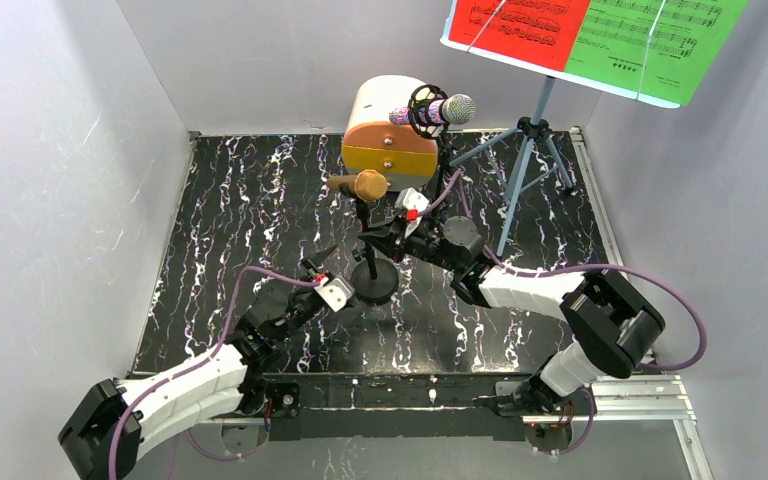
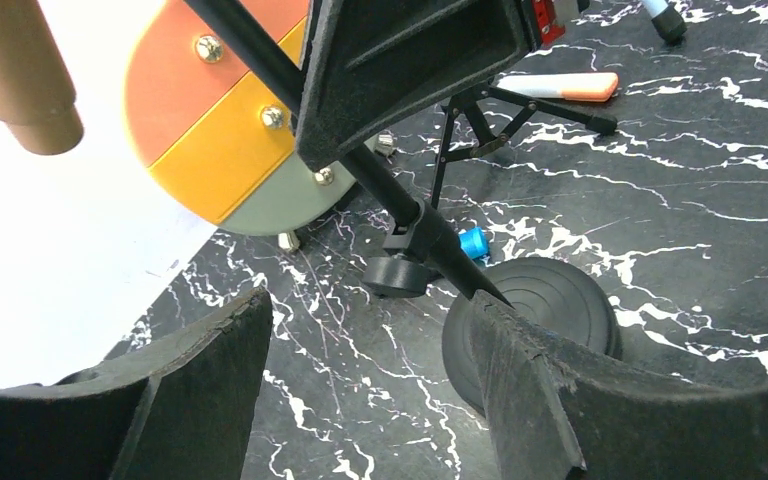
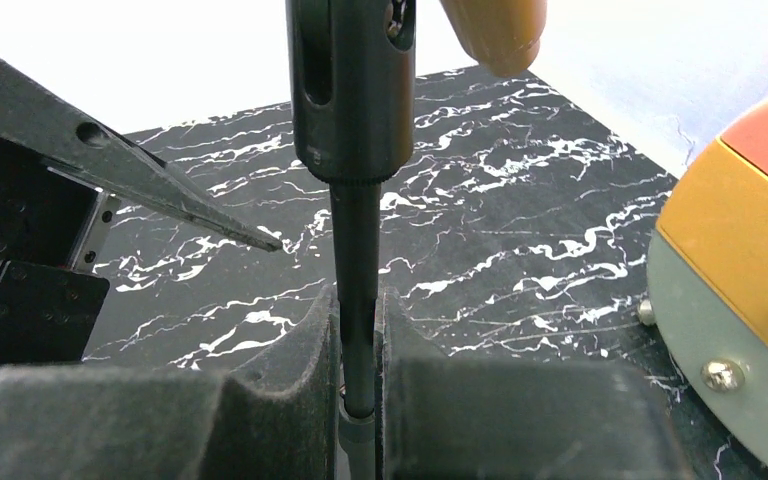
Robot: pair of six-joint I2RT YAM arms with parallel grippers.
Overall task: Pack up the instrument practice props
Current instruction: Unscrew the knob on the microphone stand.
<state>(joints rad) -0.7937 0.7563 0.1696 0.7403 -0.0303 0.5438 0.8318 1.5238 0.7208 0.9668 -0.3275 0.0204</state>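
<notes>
**Stand clamped by right arm, left jaws open beside its pole**

On the black marbled bench (image 1: pixel 240 200), the left arm (image 1: pixel 200 380) reaches in from the near left corner. Its jaws stand well apart and hold nothing, well above the bench just beside the pole, over the round base (image 1: pixel 375 285) of a black microphone stand. In the left wrist view that base (image 2: pixel 550 300) lies just past the right-hand finger (image 2: pixel 560 400).

The stand's pole (image 3: pixel 357 250) rises from the base and carries the gold microphone (image 1: pixel 368 184), which lies roughly level at its top, near the middle of the bench. The right arm (image 1: pixel 530 290) comes across from the near right, and its jaws are clamped on the pole partway up, one pad on each side.

Behind the gold microphone sits the round cream-and-orange cabinet (image 1: pixel 390 130) against the back wall. Just to its right, the silver-headed purple microphone (image 1: pixel 440 110) rests level in a ring mount on a small black tripod (image 2: pixel 480 115).

Further right, at the back right corner, stands the pale-blue tripod (image 1: pixel 525 170). On its rest lie the red sheet (image 1: pixel 520 25) and, to its right, the green sheet (image 1: pixel 660 40), side by side.
</notes>
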